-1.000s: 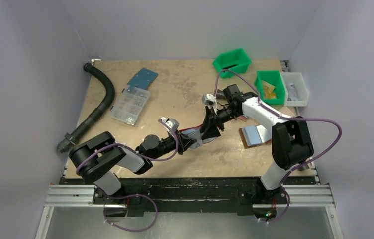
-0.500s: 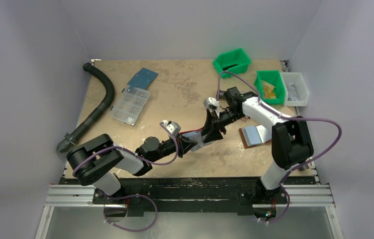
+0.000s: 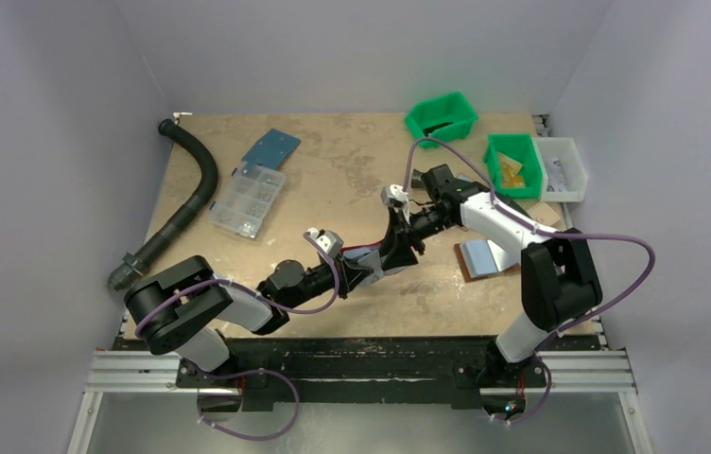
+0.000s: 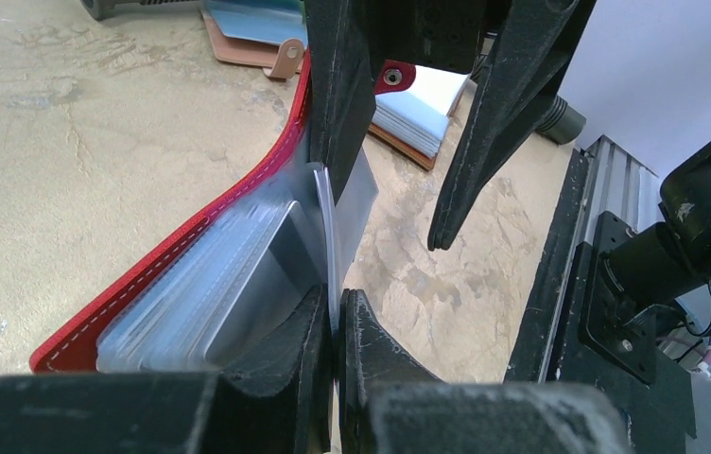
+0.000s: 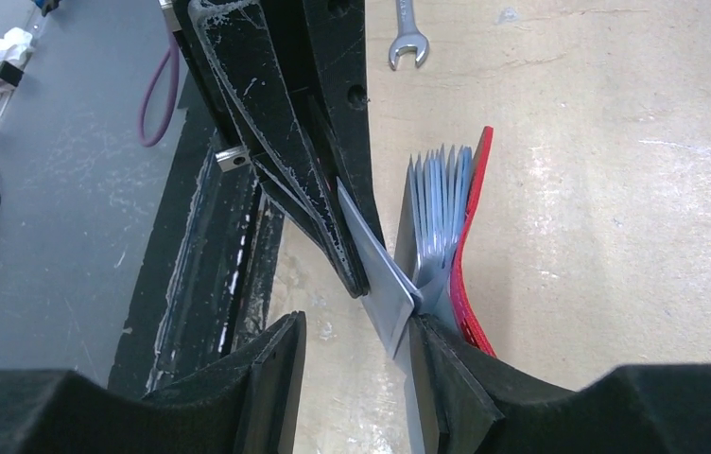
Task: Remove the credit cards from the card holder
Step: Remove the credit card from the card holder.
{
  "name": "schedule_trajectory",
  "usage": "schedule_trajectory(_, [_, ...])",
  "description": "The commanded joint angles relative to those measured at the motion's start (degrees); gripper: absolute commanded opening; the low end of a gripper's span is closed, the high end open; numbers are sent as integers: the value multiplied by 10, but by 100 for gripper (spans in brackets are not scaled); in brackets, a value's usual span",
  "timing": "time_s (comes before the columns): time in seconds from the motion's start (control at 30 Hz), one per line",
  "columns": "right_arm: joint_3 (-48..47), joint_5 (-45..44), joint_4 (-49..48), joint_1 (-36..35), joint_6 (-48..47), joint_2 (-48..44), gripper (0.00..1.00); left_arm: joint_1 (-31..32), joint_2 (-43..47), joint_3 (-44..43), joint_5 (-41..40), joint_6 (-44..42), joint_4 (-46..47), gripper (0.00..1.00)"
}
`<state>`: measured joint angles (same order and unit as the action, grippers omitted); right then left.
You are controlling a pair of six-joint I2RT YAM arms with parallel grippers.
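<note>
The left gripper (image 4: 335,305) clamped on 1 pale sheet (image 5: 380,274), the right gripper (image 5: 356,326) standing apart

We are holding the card holder (image 3: 367,261) at the centre of the top view, its red cover (image 5: 473,218) lying right of the right gripper in that wrist's frame. Card or sleeve, we cannot tell, but the sheet's long axis is running from the left gripper into the right's open gap.

We see dark red card holder (image 4: 191,232) open, raised on edge, pale blue-grey pockets (image 5: 437,199) fanned; one sheet (image 5: 380,274) apart, card or pocket unclear.
</note>
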<state>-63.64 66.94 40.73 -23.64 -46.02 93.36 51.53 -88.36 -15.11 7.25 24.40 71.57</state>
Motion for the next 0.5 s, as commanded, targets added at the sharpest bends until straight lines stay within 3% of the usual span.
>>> schedule_trajectory(0.0, [-8,15,-7,-28,-2,2,51,10,31,-24,7,-9,92,0])
schedule_trajectory(0.47, [-22,24,2,-34,10,20,35,13,22,-25,-38,9,103,0])
